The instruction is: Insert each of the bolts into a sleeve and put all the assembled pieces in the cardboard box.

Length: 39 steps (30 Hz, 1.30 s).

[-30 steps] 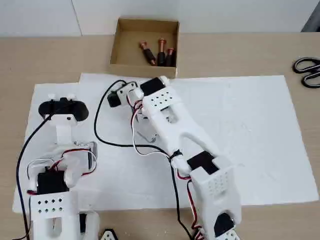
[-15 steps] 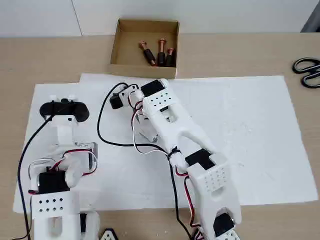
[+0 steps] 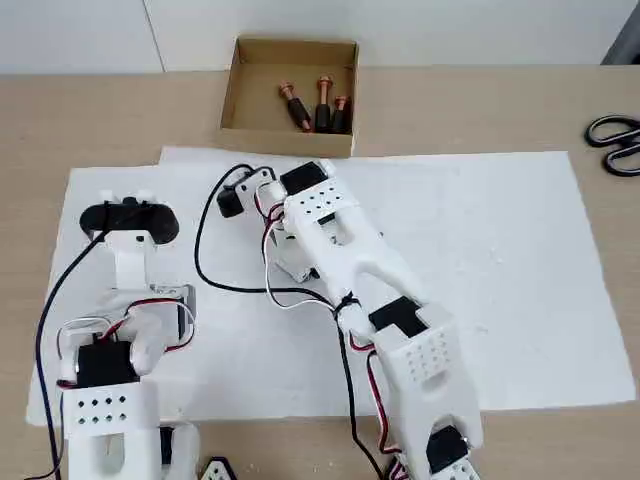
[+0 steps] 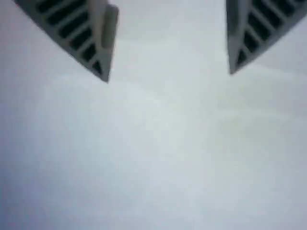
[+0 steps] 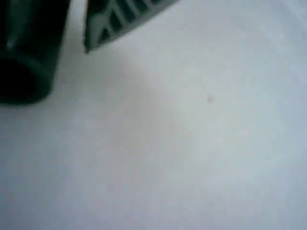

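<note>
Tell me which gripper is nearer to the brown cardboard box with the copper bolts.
Right. The right gripper is over the white paper just short of the near wall of the brown cardboard box; the left gripper is farther back, over the paper's left part.

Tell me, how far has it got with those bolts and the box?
Three assembled pieces already lie in the box. In hand, perhaps one more: a dark cylinder, maybe a sleeve, sits close before the right wrist camera. The left fingers are open and empty. Left to do: boxing that piece, if it is one.
</note>
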Each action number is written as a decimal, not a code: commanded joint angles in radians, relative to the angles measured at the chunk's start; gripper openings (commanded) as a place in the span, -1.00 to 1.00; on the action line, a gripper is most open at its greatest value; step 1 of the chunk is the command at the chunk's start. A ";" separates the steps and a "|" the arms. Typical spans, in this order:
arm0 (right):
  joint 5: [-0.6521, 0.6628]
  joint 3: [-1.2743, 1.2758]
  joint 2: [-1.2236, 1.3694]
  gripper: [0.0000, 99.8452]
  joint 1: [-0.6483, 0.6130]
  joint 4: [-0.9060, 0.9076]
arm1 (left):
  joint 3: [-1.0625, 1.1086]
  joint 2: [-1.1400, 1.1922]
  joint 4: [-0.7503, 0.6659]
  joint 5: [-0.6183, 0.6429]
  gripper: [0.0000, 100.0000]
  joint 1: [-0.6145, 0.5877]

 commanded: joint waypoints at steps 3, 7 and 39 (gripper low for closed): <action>0.009 -0.006 0.067 -0.74 -0.005 -0.004 | -0.004 -0.012 -0.028 0.002 -0.69 -0.002; 0.009 -0.008 0.081 -0.75 -0.005 -0.002 | -0.004 -0.012 -0.028 0.002 -0.69 -0.002; -0.173 0.000 -0.430 -0.99 0.400 0.173 | -0.005 -0.012 -0.020 0.006 -0.69 -0.003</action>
